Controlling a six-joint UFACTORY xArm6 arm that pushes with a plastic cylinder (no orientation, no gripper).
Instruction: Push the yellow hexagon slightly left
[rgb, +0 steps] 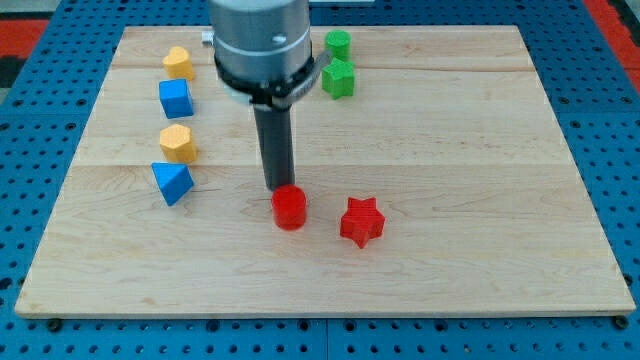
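- My tip (277, 188) sits at the upper edge of the red cylinder (289, 208), touching it or just short of it; I cannot tell which.
- I have no jaws, only this dark rod, so nothing is grasped.
- The red star (361, 221) lies just to the view's right of the cylinder, apart from it.
- The yellow hexagon (177, 143) is toward the view's left of my tip, well apart from it.
- Just below the hexagon is the blue triangle (172, 182); above it the blue cube (175, 98), then a second yellow block (178, 63).
- Two green blocks (338, 78) sit near the board's (480, 150) top, right of my rod.
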